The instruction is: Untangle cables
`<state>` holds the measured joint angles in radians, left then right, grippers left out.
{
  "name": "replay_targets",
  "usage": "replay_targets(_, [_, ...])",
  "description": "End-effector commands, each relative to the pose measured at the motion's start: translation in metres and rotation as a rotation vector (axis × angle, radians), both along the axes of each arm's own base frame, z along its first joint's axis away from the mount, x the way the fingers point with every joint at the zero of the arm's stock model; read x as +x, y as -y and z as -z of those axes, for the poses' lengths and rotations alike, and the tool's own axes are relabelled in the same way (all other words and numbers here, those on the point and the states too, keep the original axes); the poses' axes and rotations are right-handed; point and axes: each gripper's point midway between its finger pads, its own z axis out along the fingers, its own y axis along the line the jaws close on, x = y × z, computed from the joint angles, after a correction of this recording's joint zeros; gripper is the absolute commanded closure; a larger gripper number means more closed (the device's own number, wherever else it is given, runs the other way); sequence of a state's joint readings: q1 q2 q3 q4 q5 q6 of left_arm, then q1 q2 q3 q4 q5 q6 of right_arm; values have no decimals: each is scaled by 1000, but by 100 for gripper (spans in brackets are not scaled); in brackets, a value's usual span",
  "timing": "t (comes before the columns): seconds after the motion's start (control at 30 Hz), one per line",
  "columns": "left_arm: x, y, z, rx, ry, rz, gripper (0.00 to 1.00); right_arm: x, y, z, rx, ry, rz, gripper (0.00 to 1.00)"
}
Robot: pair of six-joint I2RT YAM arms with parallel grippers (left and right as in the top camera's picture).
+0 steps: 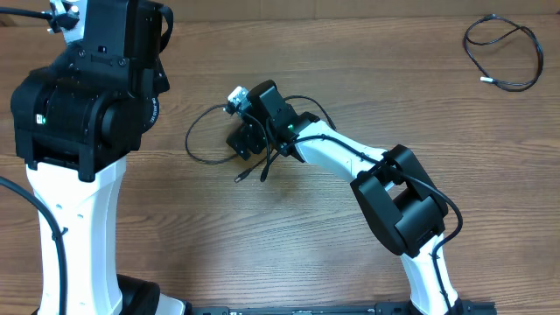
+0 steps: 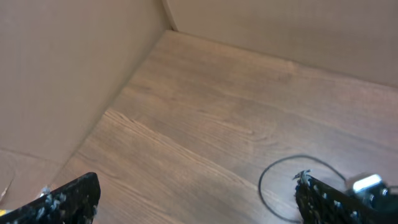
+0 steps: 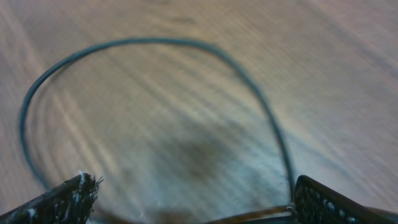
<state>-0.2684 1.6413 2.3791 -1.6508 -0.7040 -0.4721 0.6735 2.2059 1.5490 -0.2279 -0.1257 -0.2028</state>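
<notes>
Overhead: right gripper, jaws apart, hovered over a thin black looped cable on the brown wooden table — its twin cable lay well apart — an off-centre close could drag the loop

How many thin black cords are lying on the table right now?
2. One cable loops at the table's far right corner; the other cable lies mid-table, partly hidden under the right gripper.

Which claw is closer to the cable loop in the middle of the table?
Right. The right claw sits open, low over the loop; the left claw hangs open well off to its side.
</notes>
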Motion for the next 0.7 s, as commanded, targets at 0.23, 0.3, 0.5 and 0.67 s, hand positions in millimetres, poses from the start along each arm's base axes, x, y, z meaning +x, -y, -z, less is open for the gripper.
replay_targets(0.23, [-4,2,5,-13,-28,15,0,32,60,18,295,-337,902,5])
replay_targets(0.3, [-3,2,5,-14,-27,15,0,16,65,30,349,-497,1082,12])
replay_targets(0.5, [-4,2,5,-13,-31,15,0,-8,45,35,469,-771,1223,0])
replay_targets(0.67, [-6,2,7,-10,-41,15,0,17,29,14,512,-584,1048,0])
